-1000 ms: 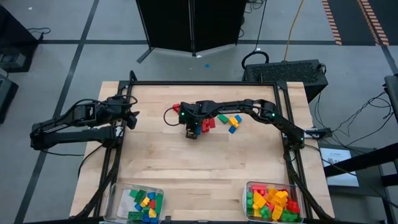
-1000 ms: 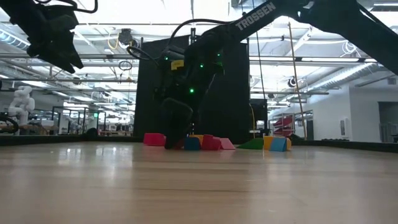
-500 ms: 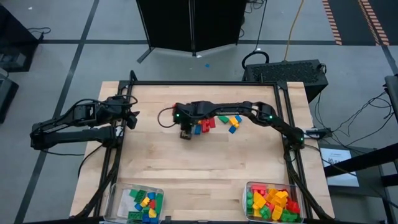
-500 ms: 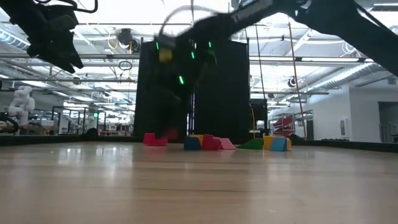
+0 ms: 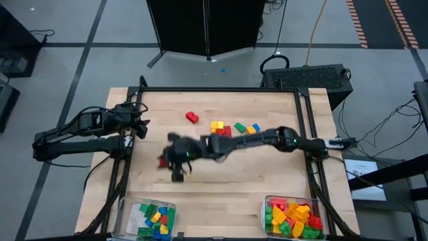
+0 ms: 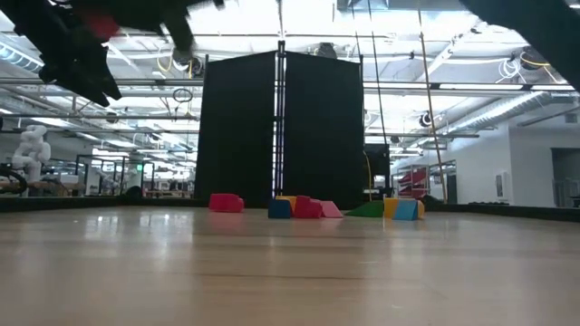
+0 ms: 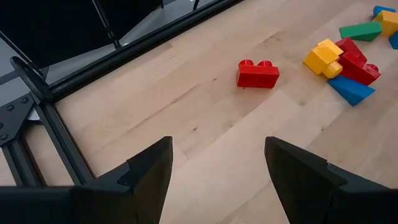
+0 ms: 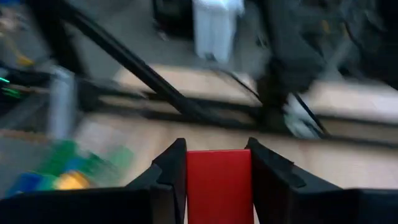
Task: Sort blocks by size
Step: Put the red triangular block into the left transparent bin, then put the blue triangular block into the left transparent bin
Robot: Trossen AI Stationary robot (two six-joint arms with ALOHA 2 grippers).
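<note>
Inspection finds no legible text, label, brand mark, number or sign on any surface in the four current views.

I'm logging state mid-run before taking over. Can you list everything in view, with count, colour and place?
Lone block: one, red, far side of the table, apart from the cluster.
Loose cluster: several blocks, yellow, red, green, blue, far centre of the table.
Held block: one, red, between the right gripper's fingers.
Left bin: one, clear, near-left corner, holding green, yellow, blue and red blocks.
Right bin: one, clear, near-right corner, holding yellow, red and green blocks.
Table: one, light wood with a black frame.
Left gripper: fingers open, waiting at the table's left edge.
Right gripper: mid-table toward the left bin, fingers shut on the held block.
</note>
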